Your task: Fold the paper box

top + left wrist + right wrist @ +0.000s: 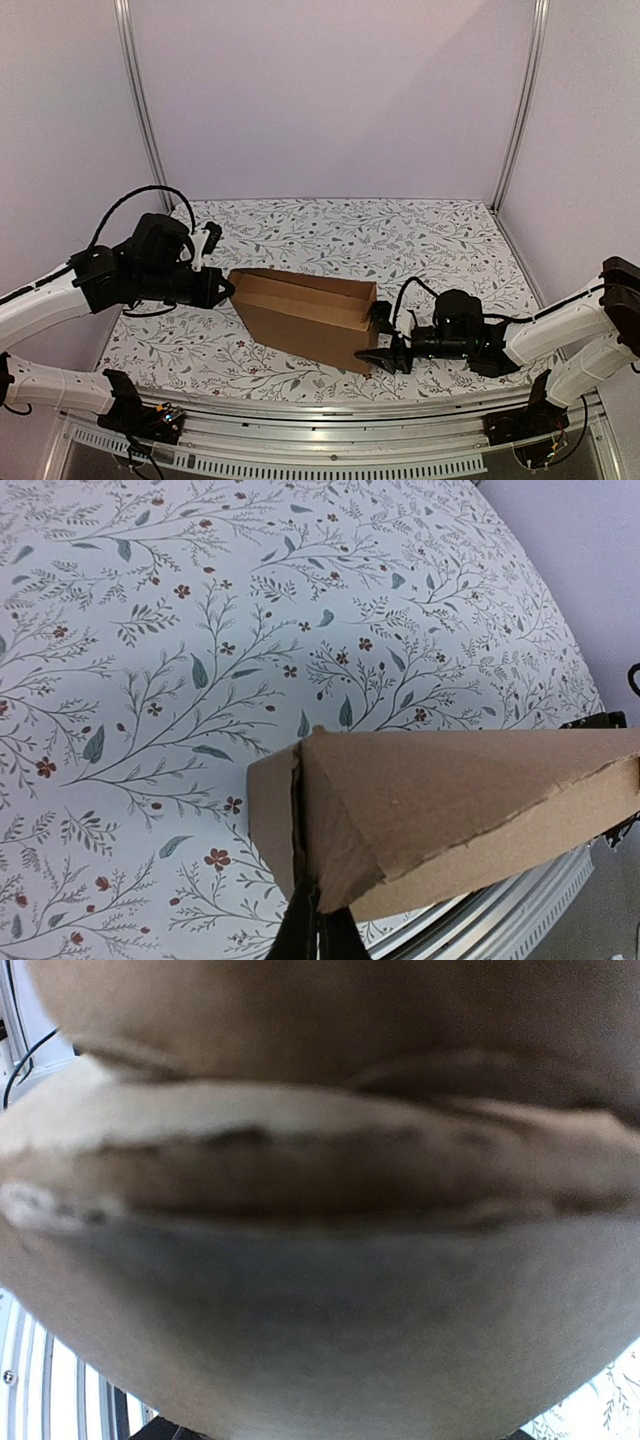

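Table: a table under a white cloth printed with grey sprigs and small red flowers (330, 225) is carrying the work between the two arms.
Paper box: a plain brown corrugated cardboard box (305, 315), partly folded with its long walls raised, is lying lengthwise midway along the table's near edge and a little back from it.
Handling: it is looking light and stiff across the panels, likely hinging only at the creases. The raw edges are looking easy to crush and the paper faces fairly slick, so the end walls and flap edges are offering the best hold.
Left gripper: the black left gripper (222, 290) is keeping its fingers pressed together against the seam at the box's left end.
Right gripper: the black right gripper (380, 338) is reaching to the right end with fingers apart, above and below. Whether they are clamping cannot be told.
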`<state>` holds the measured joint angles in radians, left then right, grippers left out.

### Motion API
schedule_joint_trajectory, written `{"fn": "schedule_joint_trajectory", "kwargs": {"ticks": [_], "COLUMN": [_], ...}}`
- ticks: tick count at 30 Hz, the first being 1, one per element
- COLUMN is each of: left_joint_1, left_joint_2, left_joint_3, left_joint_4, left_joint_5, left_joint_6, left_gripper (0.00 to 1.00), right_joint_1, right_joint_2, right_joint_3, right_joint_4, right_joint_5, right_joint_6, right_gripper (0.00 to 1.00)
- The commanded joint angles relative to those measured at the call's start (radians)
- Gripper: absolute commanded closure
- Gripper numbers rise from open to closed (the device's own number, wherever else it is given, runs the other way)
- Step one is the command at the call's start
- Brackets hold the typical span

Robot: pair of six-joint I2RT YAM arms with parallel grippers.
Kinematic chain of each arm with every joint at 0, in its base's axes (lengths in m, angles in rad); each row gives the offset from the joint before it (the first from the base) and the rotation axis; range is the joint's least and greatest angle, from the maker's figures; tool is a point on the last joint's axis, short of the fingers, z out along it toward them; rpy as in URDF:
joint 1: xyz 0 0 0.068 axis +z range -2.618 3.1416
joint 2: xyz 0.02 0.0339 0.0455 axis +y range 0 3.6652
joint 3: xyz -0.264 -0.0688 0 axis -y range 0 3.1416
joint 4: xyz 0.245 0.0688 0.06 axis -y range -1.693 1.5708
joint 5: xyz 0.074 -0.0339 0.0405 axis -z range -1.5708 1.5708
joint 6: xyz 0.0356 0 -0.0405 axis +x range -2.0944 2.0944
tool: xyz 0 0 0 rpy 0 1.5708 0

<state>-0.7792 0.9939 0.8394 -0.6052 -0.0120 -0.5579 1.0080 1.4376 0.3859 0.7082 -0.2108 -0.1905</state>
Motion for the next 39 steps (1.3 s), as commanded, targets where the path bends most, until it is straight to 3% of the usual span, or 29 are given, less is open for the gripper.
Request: {"fn": "schedule_joint_trajectory", "kwargs": {"ticks": [1,7,12,14,22,28,32,36,39], "left_joint_1": [-0.036,-0.038,-0.038,-0.038,-0.045,-0.079,-0.107,-0.144,-0.169], "left_joint_2": [0.035,0.049,0.083,0.096,0.131,0.153,0.176,0.183,0.184], "left_joint_3": [-0.022,0.016,0.041,0.048,0.052,0.06,0.069,0.073,0.075], "left_joint_4": [-0.168,-0.162,-0.165,-0.163,-0.116,-0.103,-0.108,-0.114,-0.124], "left_joint_5": [0.016,-0.026,-0.07,-0.076,-0.091,-0.134,-0.181,-0.227,-0.269], "left_joint_6": [-0.011,-0.009,-0.023,-0.032,-0.119,-0.184,-0.237,-0.3,-0.355], "left_gripper": [1.0,1.0,1.0,1.0,1.0,1.0,1.0,1.0,1.0], "right_joint_1": [-0.013,-0.013,-0.016,-0.016,-0.02,-0.02,-0.018,0.02,0.041], "right_joint_2": [0.008,-0.024,-0.074,-0.107,-0.307,-0.485,-0.512,-0.483,-0.435], "right_joint_3": [0.026,0.006,-0.026,-0.045,-0.039,0.121,0.209,0.321,0.417], "right_joint_4": [-0.01,-0.01,-0.023,-0.031,-0.264,-0.635,-0.735,-0.851,-0.934], "right_joint_5": [0.128,0.145,0.17,0.184,0.221,0.316,0.271,0.4,0.491], "right_joint_6": [0.051,0.08,0.112,0.121,0.215,0.398,0.406,0.432,0.481], "right_gripper": [0.59,0.29,0.14,0.02,0.01,0.01,0.01,0.04,0.12]}}
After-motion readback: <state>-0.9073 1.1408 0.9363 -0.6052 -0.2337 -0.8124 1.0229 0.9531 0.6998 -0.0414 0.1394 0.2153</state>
